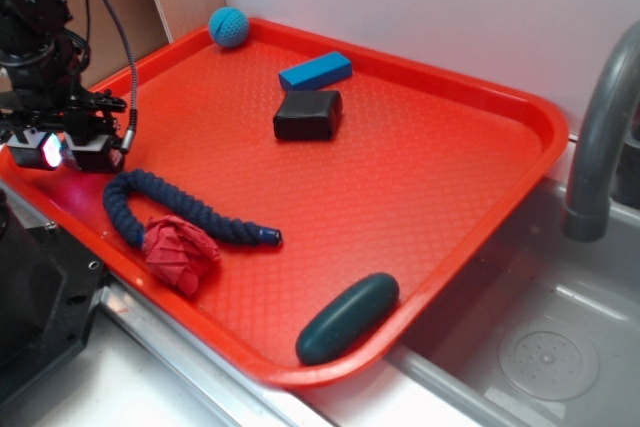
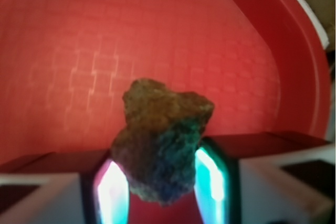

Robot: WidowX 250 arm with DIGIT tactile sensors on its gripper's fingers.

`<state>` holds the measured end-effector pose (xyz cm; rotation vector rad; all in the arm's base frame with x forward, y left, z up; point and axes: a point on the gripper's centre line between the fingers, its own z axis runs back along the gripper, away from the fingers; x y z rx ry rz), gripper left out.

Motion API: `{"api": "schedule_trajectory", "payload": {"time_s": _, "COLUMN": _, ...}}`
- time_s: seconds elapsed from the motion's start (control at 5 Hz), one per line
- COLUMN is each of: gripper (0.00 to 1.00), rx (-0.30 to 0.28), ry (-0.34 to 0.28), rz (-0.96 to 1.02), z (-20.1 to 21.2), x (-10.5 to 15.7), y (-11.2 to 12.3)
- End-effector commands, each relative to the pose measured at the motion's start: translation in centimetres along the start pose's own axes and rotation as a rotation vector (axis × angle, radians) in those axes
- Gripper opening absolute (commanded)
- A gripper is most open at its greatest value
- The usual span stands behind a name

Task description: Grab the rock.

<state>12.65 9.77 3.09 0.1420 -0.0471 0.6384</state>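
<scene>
Red textured tray (image 1: 420,177) under everything, beside a grey sink (image 1: 560,347). From the exterior view: gripper (image 1: 62,150) above the tray's left edge, fingers hard to read here. Just right of it and lower, a blue rope (image 1: 180,209) and a red cloth (image 1: 180,252); farther off, black block (image 1: 307,114), blue block (image 1: 315,71), teal ball (image 1: 228,26), dark oval (image 1: 347,319). From the wrist view: rock (image 2: 163,140) between the two glowing pads (image 2: 210,182) as they close, still on the tray.

Rock (image 2: 163,145) btwn my two closing fingers (image 2: 210,182), still on the red tray (image 2: 157,40). Small, lumpy, brown-grey w/ rough angular faces, lower half in shadow, top poking above my pads. Hidden in the exterior view.
</scene>
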Motion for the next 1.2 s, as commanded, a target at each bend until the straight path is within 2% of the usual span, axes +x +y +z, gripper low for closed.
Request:
{"api": "schedule_trajectory", "payload": {"time_s": 0.0, "gripper": 0.00, "rx": -0.112, "ry": -0.090, "rz": -0.173, "z": 10.7, "x": 1.6, "y": -0.2}}
{"api": "schedule_trajectory", "payload": {"time_s": 0.2, "gripper": 0.00, "rx": -0.127, "ry": -0.111, "rz": -0.256, "z": 14.1, "x": 1.6, "y": -1.9}}
{"api": "schedule_trajectory", "payload": {"time_s": 0.4, "gripper": 0.00, "rx": -0.092, "ry": -0.122, "rz": -0.505, "z": 14.8, "x": 1.6, "y": -7.3}}
{"api": "schedule_trajectory", "payload": {"time_s": 0.6, "gripper": 0.00, "rx": -0.153, "ry": -0.162, "rz": -0.619, "z": 16.2, "x": 1.4, "y": -9.4}}
{"api": "schedule_trajectory", "payload": {"time_s": 0.8, "gripper": 0.00, "rx": -0.167, "ry": -0.136, "rz": -0.610, "z": 16.0, "x": 1.4, "y": -9.8}}
{"api": "schedule_trajectory", "payload": {"time_s": 1.0, "gripper": 0.00, "rx": -0.141, "ry": -0.125, "rz": -0.574, "z": 14.8, "x": 1.6, "y": -9.1}}
